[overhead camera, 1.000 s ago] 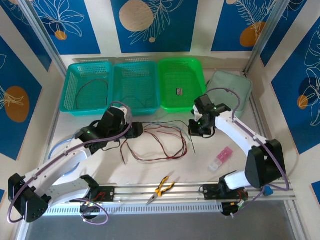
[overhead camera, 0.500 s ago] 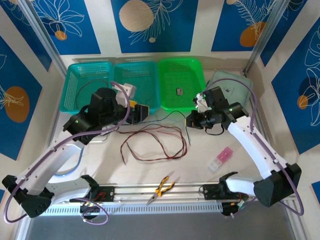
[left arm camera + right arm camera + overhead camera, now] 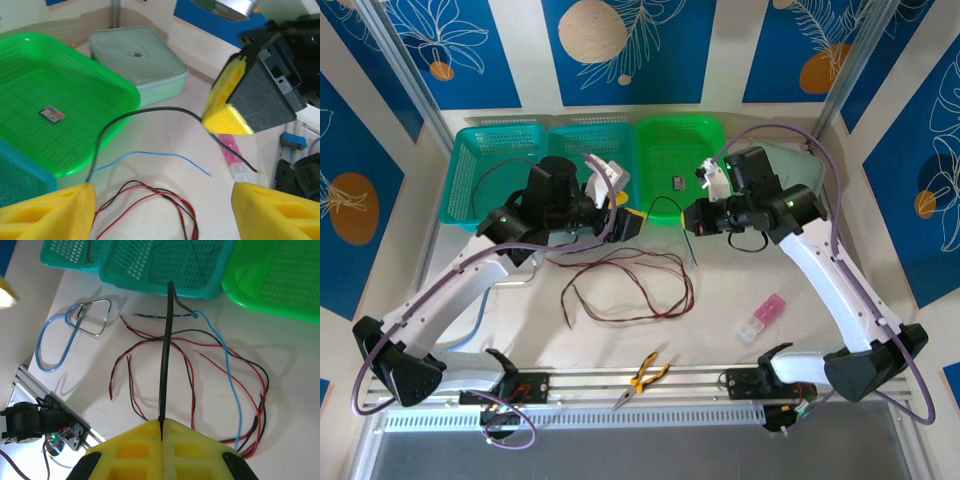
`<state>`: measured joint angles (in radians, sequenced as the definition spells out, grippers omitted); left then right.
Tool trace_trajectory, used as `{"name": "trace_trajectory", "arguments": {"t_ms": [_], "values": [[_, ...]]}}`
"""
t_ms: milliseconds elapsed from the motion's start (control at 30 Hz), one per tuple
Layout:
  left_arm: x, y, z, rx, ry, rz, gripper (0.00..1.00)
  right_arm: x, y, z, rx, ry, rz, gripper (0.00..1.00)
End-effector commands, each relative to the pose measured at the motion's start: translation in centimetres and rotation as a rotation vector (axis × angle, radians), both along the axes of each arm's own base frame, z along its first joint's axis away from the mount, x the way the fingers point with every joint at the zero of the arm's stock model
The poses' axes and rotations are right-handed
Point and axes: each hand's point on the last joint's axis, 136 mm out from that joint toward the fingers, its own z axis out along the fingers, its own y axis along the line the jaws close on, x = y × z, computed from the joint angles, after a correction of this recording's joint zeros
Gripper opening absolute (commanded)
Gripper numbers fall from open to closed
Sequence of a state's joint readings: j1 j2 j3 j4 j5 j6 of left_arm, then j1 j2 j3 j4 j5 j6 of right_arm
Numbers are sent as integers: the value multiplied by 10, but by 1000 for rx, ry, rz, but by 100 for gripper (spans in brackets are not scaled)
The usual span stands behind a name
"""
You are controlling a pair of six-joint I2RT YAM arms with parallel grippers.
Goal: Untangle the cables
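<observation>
Midway through drawing one strand out of the pile. Pinches a black cable (image 3: 167, 340) tight in the right gripper (image 3: 161, 426), raised off the table (image 3: 750, 280) beside the green basket (image 3: 665, 150). Holds the left gripper (image 3: 162, 210) spread wide and empty above the red and black cables (image 3: 150, 189) and the blue wire (image 3: 150, 153). Next, probably: calls for pinning that loop while carrying the black strand clear.

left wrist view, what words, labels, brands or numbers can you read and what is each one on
No text here can be read.
Small card in the green basket: printed, but too small and blurred to read.
Pale green case: a dark logo, too small to read.
</observation>
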<state>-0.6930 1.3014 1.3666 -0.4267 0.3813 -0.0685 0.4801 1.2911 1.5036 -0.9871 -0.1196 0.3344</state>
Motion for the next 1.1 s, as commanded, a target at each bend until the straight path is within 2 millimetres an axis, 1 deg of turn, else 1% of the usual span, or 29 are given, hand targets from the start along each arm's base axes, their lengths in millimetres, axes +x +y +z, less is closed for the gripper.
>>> {"name": "trace_trajectory", "arguments": {"t_ms": [0,67,133,233,267,333,400,467,533,600,667,867,1000,1067], "values": [[-5,-20,26,-75,-23,-96,72,2,4,8,-8,-2,24,0],[-8,-26,31,-90,12,-126,71,6,8,14,40,41,-3,0],[-7,-28,31,-112,46,-117,71,9,15,22,90,53,-12,0],[-4,-23,28,-141,104,-46,69,11,23,34,165,54,-20,0],[1,-19,26,-171,125,5,69,12,25,39,188,53,-24,0],[3,-14,29,-245,121,55,70,11,30,49,239,50,-9,0],[-1,-12,34,-288,70,44,71,9,36,58,272,49,16,0],[0,-9,38,-268,67,55,72,9,36,64,283,61,3,0],[0,-11,40,-239,107,46,72,11,36,69,296,66,-16,0],[-7,-18,45,-259,147,-8,72,12,38,78,336,61,-25,0],[-9,-20,45,-296,181,-10,73,14,41,89,386,50,-28,0],[-2,-3,39,-339,190,111,73,13,47,125,507,5,-11,0],[3,4,39,-390,212,166,74,9,48,144,555,-19,7,0],[7,6,42,-423,232,177,74,6,48,153,567,-33,16,0]]}}
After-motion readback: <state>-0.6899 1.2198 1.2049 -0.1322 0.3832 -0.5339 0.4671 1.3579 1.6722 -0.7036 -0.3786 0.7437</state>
